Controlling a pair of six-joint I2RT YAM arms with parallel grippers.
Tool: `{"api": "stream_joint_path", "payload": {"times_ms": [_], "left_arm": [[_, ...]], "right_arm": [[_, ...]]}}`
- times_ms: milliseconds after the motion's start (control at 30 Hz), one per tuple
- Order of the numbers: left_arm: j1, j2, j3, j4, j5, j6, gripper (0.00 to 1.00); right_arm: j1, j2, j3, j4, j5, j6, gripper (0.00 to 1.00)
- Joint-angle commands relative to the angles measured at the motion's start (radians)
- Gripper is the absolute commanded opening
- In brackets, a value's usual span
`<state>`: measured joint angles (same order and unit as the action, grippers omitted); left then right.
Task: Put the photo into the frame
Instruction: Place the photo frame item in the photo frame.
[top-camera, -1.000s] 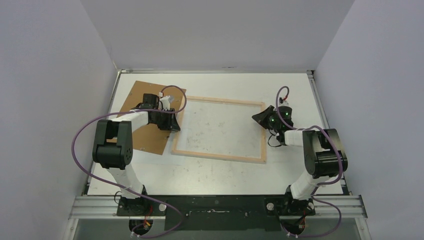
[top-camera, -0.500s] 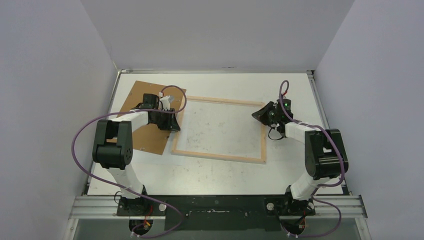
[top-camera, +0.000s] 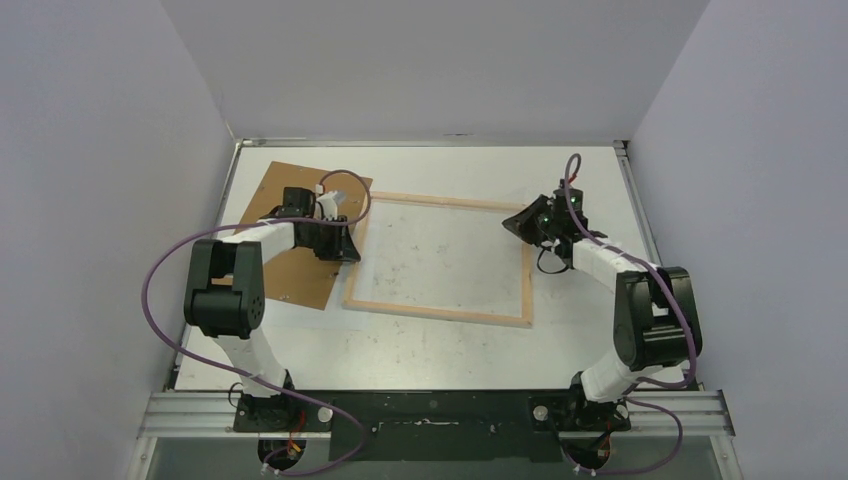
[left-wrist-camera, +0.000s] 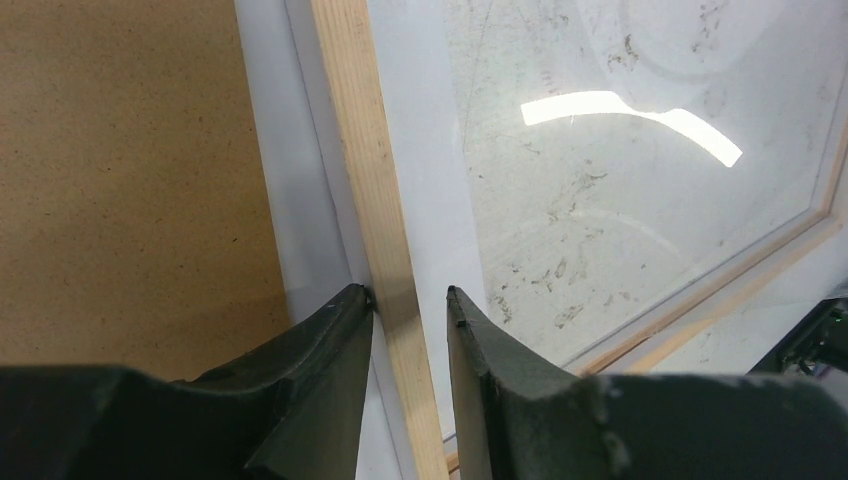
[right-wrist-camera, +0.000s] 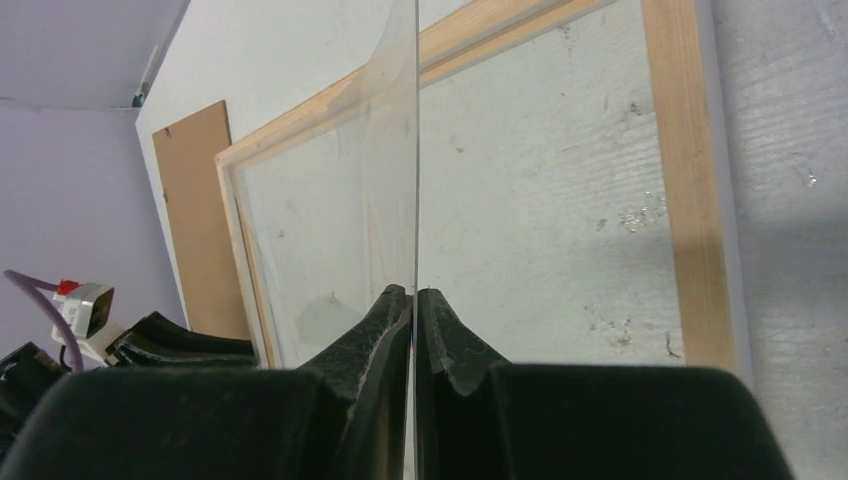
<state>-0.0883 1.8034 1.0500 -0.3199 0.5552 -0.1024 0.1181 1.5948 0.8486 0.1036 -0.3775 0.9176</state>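
The pale wood frame (top-camera: 437, 311) lies flat mid-table. My left gripper (top-camera: 345, 245) straddles its left bar (left-wrist-camera: 370, 150). In the left wrist view the gripper (left-wrist-camera: 407, 292) has its jaws part open around that bar, with the outer finger (left-wrist-camera: 340, 330) against the wood. My right gripper (top-camera: 522, 225) is at the frame's far right corner. There it is (right-wrist-camera: 413, 292) shut on the edge of a thin clear sheet (right-wrist-camera: 390, 110), which stands tilted up over the frame (right-wrist-camera: 690, 200). I cannot make out the photo in any view.
A brown fibreboard backing panel (top-camera: 290, 210) lies at the back left, touching the frame's left side and partly under my left arm. Grey walls close in the table on three sides. Purple cables loop off both arms.
My right arm has stretched further back, carrying its gripper and the clear sheet a little toward the far side. The left arm and the frame have stayed put.
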Motion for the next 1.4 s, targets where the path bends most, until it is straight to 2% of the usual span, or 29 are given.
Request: {"api": "stream_joint_path", "payload": {"times_ms": [0,267,733,1133,1367], "left_arm": [[0.027,-0.055,0.027,0.011,0.111,-0.042,0.32],[0.05,-0.078,0.003,0.058,0.127,-0.065,0.36],[0.07,-0.066,-0.016,0.07,0.121,-0.058,0.36],[0.07,-0.059,-0.019,0.067,0.121,-0.051,0.35],[0.069,-0.058,-0.023,0.072,0.122,-0.054,0.35]], "right_arm": [[0.016,-0.073,0.062,-0.025,-0.003,0.027,0.05],[0.022,-0.093,0.096,-0.024,-0.003,0.078,0.05],[0.031,-0.14,0.127,0.061,-0.056,0.196,0.05],[0.023,-0.172,0.073,0.135,-0.09,0.305,0.05],[0.024,-0.164,0.071,0.123,-0.093,0.314,0.05]]}}
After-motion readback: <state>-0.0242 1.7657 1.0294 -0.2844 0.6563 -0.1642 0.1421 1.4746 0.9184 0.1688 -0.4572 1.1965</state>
